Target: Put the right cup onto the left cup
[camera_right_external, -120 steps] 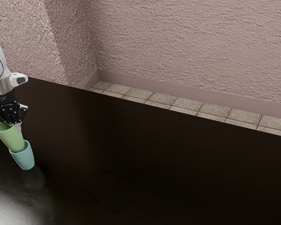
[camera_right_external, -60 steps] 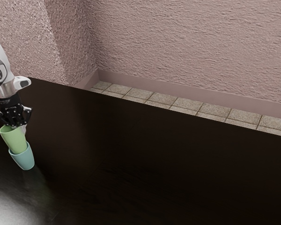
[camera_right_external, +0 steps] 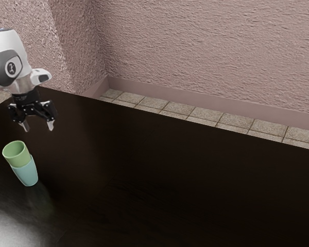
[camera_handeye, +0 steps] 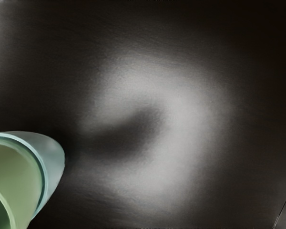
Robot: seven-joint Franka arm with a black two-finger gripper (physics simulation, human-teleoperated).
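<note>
In the exterior view my gripper [camera_right_external: 38,126] hangs open above the cups, a little toward the exterior view's right, its two fingers wide apart with nothing between them. The green cup [camera_right_external: 20,158] stands with its lower part inside the blue cup [camera_right_external: 27,175], its open mouth up. The blue cup rests on the table. In the wrist view the green cup [camera_handeye: 14,167] is nested in the blue cup [camera_handeye: 55,157], off to one side of the hand. The green cup's base is hidden inside the blue one.
The dark, glossy table [camera_right_external: 170,180] extends from the cups toward the exterior view's right. Beyond its far edge are a tiled floor [camera_right_external: 180,108] and a rough pinkish wall [camera_right_external: 206,46].
My gripper has let go of the green cup and risen away, toward the exterior view's right. The green cup has settled deeper into the blue cup, which stays where it was.
</note>
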